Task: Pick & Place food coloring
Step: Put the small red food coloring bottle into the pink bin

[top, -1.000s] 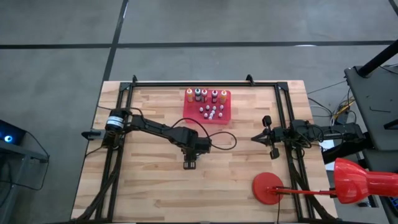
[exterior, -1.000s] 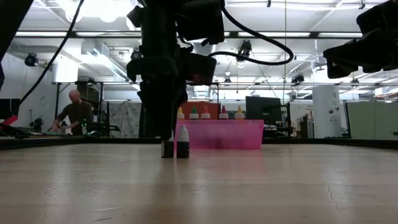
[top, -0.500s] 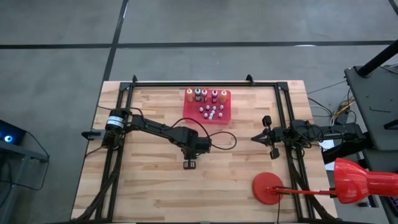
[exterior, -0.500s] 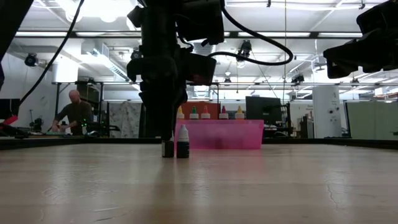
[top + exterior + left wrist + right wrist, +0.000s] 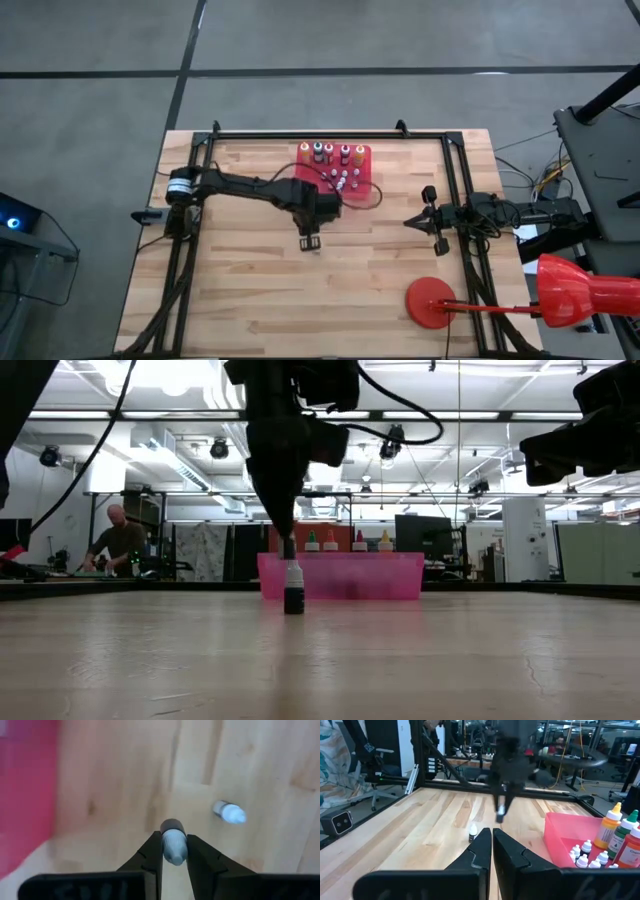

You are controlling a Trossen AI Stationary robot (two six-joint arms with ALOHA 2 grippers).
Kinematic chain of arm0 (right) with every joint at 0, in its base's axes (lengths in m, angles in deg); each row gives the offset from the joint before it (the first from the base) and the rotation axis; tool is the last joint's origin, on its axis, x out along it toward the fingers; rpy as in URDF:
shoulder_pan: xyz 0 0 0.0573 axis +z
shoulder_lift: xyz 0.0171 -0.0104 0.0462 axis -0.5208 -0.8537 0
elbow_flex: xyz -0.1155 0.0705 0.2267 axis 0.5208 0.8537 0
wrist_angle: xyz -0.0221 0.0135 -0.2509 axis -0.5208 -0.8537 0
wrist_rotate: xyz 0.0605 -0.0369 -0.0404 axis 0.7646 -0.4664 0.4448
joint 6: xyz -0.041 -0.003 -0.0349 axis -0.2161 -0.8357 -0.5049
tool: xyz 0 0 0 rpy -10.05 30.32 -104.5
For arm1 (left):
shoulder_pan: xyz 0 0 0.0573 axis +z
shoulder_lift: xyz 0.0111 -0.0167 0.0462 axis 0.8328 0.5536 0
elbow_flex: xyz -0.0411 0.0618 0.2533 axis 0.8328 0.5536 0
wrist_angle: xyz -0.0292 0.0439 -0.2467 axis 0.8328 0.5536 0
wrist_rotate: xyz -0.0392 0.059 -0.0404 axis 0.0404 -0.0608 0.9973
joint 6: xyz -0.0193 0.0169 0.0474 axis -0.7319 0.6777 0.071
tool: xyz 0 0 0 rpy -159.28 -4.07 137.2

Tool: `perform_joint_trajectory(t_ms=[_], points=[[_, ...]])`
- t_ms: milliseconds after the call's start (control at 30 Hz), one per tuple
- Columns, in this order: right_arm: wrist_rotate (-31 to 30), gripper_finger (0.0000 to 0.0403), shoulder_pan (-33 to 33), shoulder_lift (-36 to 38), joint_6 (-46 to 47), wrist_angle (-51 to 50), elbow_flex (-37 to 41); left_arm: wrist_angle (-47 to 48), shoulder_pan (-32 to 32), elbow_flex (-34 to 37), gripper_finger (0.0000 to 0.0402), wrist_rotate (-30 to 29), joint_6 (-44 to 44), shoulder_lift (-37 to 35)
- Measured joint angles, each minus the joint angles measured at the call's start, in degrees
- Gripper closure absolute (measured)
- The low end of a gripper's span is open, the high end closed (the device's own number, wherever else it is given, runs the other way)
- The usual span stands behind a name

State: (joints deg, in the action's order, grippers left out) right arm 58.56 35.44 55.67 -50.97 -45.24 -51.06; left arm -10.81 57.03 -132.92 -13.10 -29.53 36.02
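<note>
Carrying a small bottle (image 5: 173,845) in the left gripper (image 5: 173,851), jaws clamped on its sides, lifted clear of the table (image 5: 240,300), at about 7 o'clock from the red tray (image 5: 364,172). A second loose bottle (image 5: 293,588) stands on the wood just under it. Remaining bottles (image 5: 338,168) sit in the tray, tall ones along the 12 o'clock wall. Right gripper (image 5: 491,840) parked at 3 o'clock on the table edge, clenched, empty. For this step, I'd say: keep the bottle vertical, carry high enough to clear the tray wall, come straight down into a free gap, don't bump neighbours, release only once it's seated.
</note>
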Motion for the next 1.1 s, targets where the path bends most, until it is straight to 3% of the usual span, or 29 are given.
perform_joint_trajectory(t_ms=[667, 900, 1100], points=[[0.02, 0.0394, 0.02, 0.02, 0.04, 0.00, 0.00, 4.38, 6.20, -4.29, 0.0360, -0.03, -4.01, -0.45], [0.02, 0.0394, 0.02, 0.02, 0.01, 0.00, 0.01, 6.08, 8.04, -6.41, 0.0360, 6.26, -6.06, -0.76], [0.00, 0.0394, 0.07, 0.02, 0.05, 0.00, 0.00, 11.20, 11.18, -11.27, 0.0360, 6.56, -4.30, -0.76]])
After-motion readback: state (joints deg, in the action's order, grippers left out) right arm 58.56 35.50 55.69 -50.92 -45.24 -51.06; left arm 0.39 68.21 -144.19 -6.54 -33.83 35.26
